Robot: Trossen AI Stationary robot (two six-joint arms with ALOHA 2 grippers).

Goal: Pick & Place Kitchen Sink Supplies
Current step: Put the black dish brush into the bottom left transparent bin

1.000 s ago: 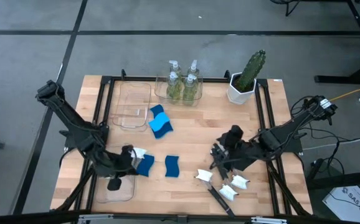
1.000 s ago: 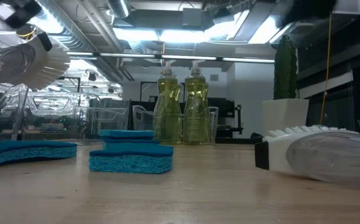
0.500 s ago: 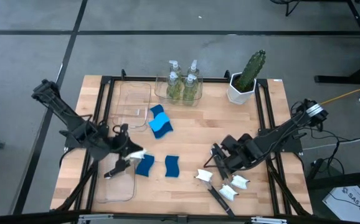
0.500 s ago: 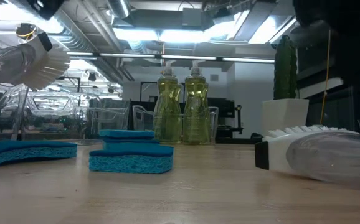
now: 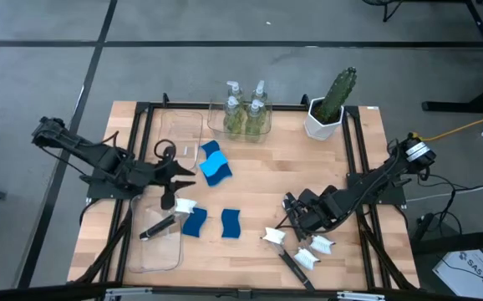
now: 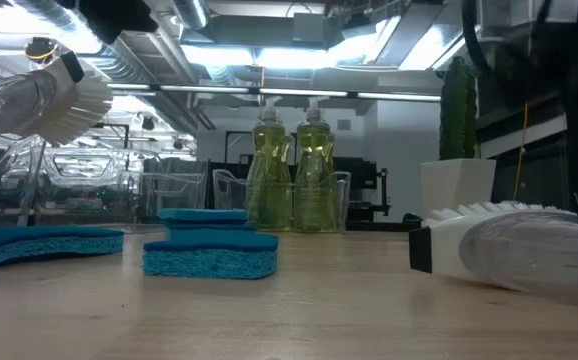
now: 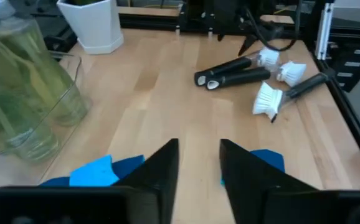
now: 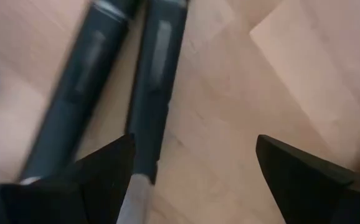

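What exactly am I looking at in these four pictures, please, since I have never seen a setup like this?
It is a robot with two dark arms at a wooden table. One picture looks straight down, one looks level across the tabletop, and two come from cameras on the arms' wrists.

On the table are soap bottles in a clear bin, a potted cactus, blue sponges, and dish brushes with white heads. One brush lies in a clear bin at the left.

The left gripper sits above the table near the sponges, fingers slightly apart, holding nothing. The right gripper is open just above two black brush handles, not gripping them yet.
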